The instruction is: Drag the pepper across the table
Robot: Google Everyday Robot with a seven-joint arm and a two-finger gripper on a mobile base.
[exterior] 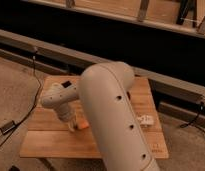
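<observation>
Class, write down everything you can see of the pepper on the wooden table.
Only a small orange sliver of the pepper shows, lying low on the table toward its front middle. The white arm covers its right side, so its stem and full shape cannot be made out. The gripper, shut, reaches down right against the pepper's left end; whether it actually pinches the pepper cannot be told.
</observation>
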